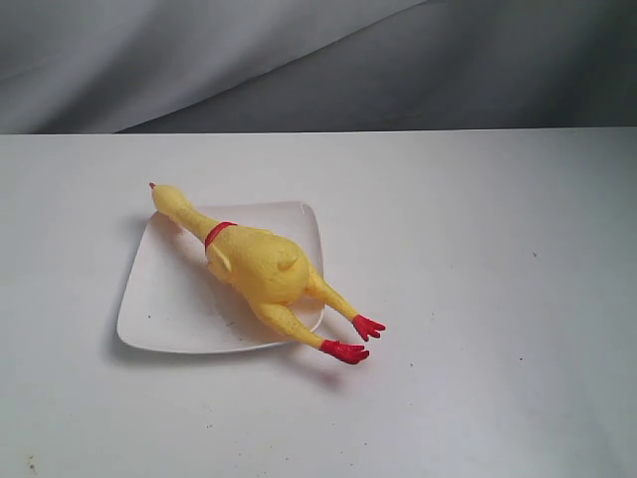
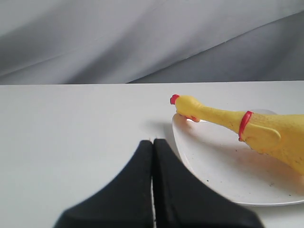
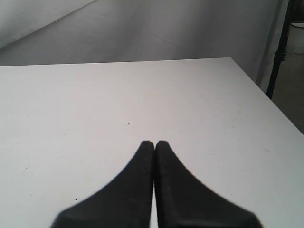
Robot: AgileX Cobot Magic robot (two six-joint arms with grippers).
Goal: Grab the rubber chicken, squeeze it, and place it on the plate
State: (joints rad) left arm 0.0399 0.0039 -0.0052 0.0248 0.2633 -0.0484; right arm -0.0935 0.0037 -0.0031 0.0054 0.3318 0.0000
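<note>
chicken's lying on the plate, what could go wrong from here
1. The chicken lies diagonally, its red feet hanging past the plate rim and its head over the far corner; a bump might roll or slide it off.
2. The shut left gripper points near the plate's edge; moving forward could nudge it.

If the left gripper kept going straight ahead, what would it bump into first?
Probably nothing soon. The shut left gripper points over bare table, just beside the plate and the head of the rubber chicken, towards the grey cloth behind. It's a near miss, so it might graze the plate's rim.
</note>
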